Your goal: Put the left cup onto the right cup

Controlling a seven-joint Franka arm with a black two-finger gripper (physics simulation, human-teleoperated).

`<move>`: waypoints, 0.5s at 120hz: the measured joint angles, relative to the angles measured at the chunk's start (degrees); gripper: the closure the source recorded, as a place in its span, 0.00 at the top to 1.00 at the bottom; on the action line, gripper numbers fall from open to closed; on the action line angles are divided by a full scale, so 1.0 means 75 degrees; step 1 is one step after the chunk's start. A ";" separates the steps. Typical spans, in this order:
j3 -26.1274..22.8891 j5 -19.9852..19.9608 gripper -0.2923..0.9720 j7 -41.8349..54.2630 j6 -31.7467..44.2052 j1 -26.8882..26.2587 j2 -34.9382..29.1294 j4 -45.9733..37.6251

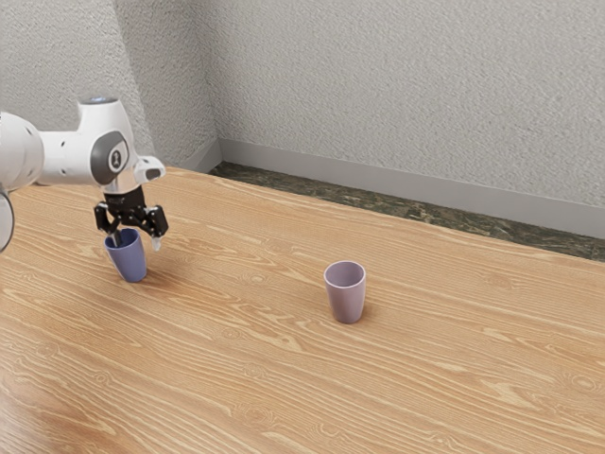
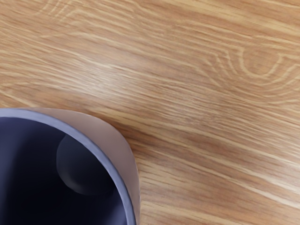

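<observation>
The left cup (image 1: pixel 128 258) is blue and stands on the wooden table (image 1: pixel 284 378) at the exterior view's left. My gripper (image 1: pixel 135 242) hangs at its rim, open. One fingertip (image 1: pixel 156 244) sits outside the cup on the side toward the other cup; the other finger reaches down inside the cup's opening. In the wrist view the blue cup's rim (image 2: pixel 110 164) and dark inside lie just under my hand. The right cup (image 1: pixel 345 290) is pale purple, upright and open-topped, and stands near the table's middle, well to the right of my gripper.
The table stretches wide around both cups, with bare wood between them. A grey textured wall (image 1: pixel 397 85) and a dark floor strip (image 1: pixel 425 210) run behind the table's far edge.
</observation>
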 joint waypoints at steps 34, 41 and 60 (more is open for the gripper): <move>0.0000 -0.0047 0.66 0.0084 0.0158 0.0000 0.0107 0.0011; 0.0000 -0.0048 0.55 0.0101 0.0179 0.0000 0.0110 0.0011; 0.0000 -0.0064 0.31 0.0145 0.0211 0.0000 0.0111 0.0012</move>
